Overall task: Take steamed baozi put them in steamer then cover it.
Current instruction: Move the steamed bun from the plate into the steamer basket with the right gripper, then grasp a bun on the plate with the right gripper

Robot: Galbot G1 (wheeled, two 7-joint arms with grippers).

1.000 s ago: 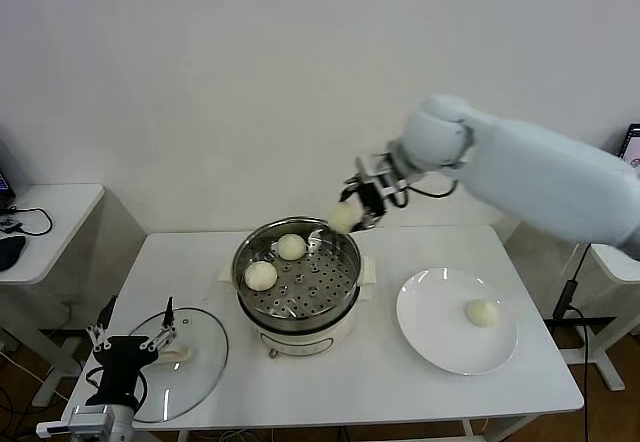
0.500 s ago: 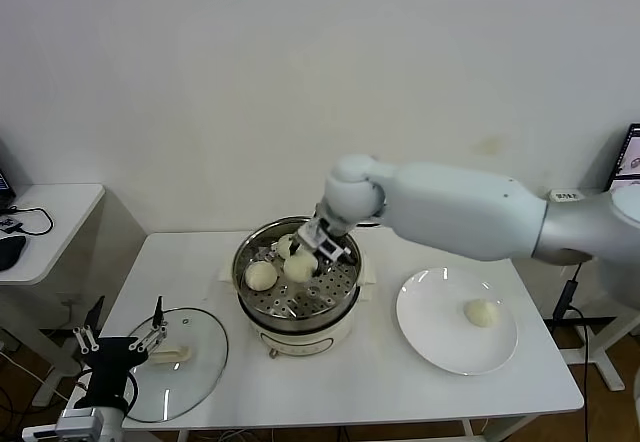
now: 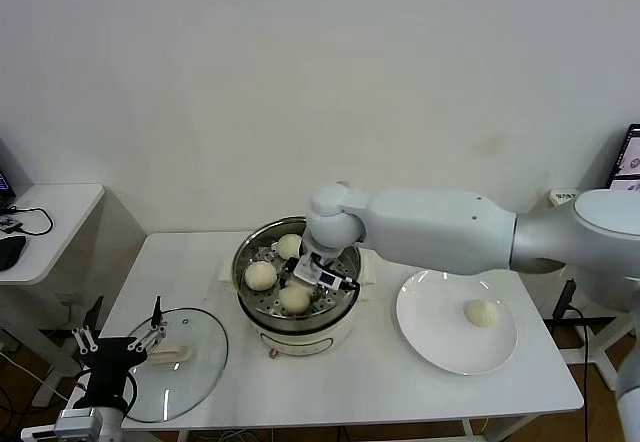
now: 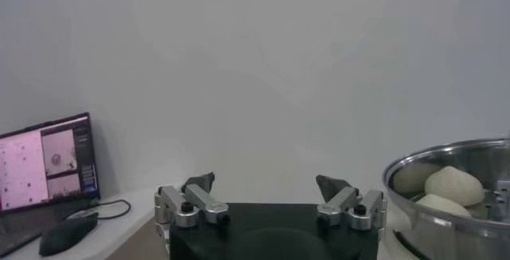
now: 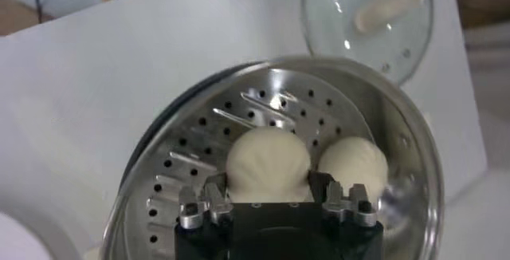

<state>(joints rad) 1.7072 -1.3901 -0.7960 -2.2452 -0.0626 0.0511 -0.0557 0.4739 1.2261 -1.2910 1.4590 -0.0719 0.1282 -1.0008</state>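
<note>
The steamer [image 3: 240, 258] stands mid-table with its perforated tray showing. Two baozi lie in it, one on the left [image 3: 261, 275] and one at the back [image 3: 289, 246]. My right gripper [image 3: 303, 284] reaches down into the pot, shut on a third baozi [image 3: 294, 300] that is low over the tray's front part. In the right wrist view its fingers [image 5: 319, 182] press both sides of that baozi [image 5: 267, 158], with another baozi [image 5: 355, 166] beside it. A fourth baozi [image 3: 482, 312] lies on the white plate [image 3: 430, 332]. The glass cover [image 3: 195, 367] lies flat at the front left. My left gripper [image 3: 118, 340] is parked beside it, open and empty.
A side table [image 3: 50, 212] with cables stands at far left, and a monitor [image 4: 48, 158] shows in the left wrist view. The steamer's rim [image 4: 422, 166] and buns show at that view's edge. The cover [image 5: 374, 6] shows beyond the pot in the right wrist view.
My right gripper has carried the baozi from above the pot's back rim down into the tray, towards the front. The left arm has shifted slightly left and stays open.
</note>
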